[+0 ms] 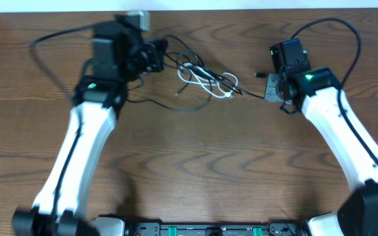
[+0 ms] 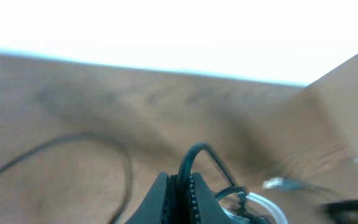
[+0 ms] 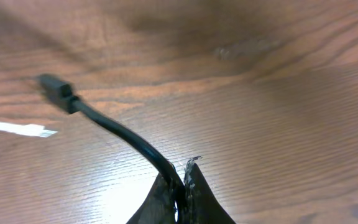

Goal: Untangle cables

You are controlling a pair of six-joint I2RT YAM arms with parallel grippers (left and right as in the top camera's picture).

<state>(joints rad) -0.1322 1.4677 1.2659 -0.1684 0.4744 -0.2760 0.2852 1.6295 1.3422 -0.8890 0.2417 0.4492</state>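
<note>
The black cable (image 1: 247, 93) and the white cable (image 1: 207, 80) hang tangled together above the wooden counter (image 1: 195, 154), toward its far edge and about midway between its left and right edges. The white cable's loops sit in the middle of the knot, and thin black strands cross over and around them. The left claw (image 1: 159, 56) is at the left side of the tangle. The left wrist view shows its fingers (image 2: 163, 196) pressed together on the black cable (image 2: 194, 154), which arches up out of them, with a loop of the white cable (image 2: 269, 204) just to the right. The right claw (image 1: 268, 88) is at the right side of the tangle. In its wrist view it (image 3: 180, 182) is clamped shut on the black cable (image 3: 120, 132), whose free end curves up and left to a small black plug (image 3: 56, 91) raised above the counter. A thin white strip (image 3: 17, 127) lies flat near that plug; I cannot tell what it is.
</note>
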